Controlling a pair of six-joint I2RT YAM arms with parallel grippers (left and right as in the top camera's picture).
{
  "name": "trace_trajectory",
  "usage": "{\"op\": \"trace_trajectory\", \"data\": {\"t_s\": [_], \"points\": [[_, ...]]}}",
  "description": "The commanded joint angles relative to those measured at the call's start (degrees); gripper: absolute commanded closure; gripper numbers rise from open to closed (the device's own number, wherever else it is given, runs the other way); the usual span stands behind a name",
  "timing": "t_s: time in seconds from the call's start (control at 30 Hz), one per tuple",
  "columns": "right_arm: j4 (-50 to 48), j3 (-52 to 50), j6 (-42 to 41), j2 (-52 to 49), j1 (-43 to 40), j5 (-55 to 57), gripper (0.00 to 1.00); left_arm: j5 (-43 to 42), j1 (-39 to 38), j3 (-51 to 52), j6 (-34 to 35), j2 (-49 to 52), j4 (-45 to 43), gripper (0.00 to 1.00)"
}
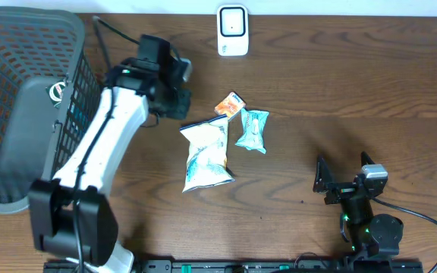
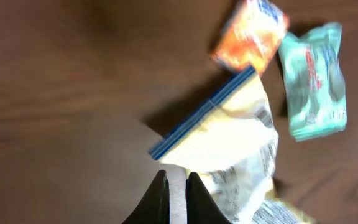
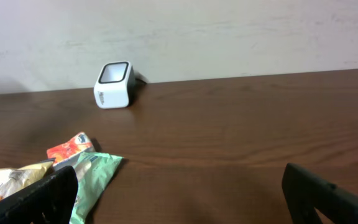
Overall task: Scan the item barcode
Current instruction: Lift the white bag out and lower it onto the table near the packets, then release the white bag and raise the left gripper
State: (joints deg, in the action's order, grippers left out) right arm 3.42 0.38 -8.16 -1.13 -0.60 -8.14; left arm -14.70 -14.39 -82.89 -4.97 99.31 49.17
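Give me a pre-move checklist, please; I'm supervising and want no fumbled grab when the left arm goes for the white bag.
1. Is the left gripper open for a grasp: not ok, it is shut.
2. Is the right gripper open and clear of the items: ok.
3. Is the scanner upright and unobstructed: ok.
4. Does the white bag have nothing on top: ok.
5. Do the orange packet and teal packet lie apart from the bag: cannot tell, they lie close.
6. Does a barcode face up: cannot tell.

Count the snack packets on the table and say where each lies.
3. The white chip bag lies mid-table; the orange packet sits just past it toward the scanner; the teal packet lies beside both. The basket may hide more.
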Motion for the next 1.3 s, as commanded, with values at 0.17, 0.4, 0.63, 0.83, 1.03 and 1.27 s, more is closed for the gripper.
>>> {"op": "trace_trajectory", "data": {"t_s": [0.17,0.4,0.63,0.83,1.03,1.27], "points": [[0.22,-0.04,-0.57,-0.09,0.37,-0.13,0.01,-1.36,-8.02,0.28,-0.74,0.92,10.38,0.49],[0.22,-0.04,-0.57,-0.09,0.37,-0.13,0.01,-1.31,-14.84,4.33,0.31,1.05,8.94,0.00],[0.22,-0.04,-0.57,-0.09,0.37,-0.13,0.01,-1.07,-17.73,12.15,5.01,1.07,2.12,0.02],[0.22,-0.04,-0.57,-0.09,0.37,-0.13,0.01,-0.92,-17.68,19.04,6.86,1.11,-8.13,0.02],[0.22,-0.04,-0.57,-0.09,0.37,-0.13,0.01,-0.83,-17.66,21.70,9.18,1.16,-14.47,0.45],[0.22,-0.04,-0.57,-0.09,0.37,-0.13,0.01,9.84,-17.66,21.70,9.35,1.16,-17.51,0.87]]}}
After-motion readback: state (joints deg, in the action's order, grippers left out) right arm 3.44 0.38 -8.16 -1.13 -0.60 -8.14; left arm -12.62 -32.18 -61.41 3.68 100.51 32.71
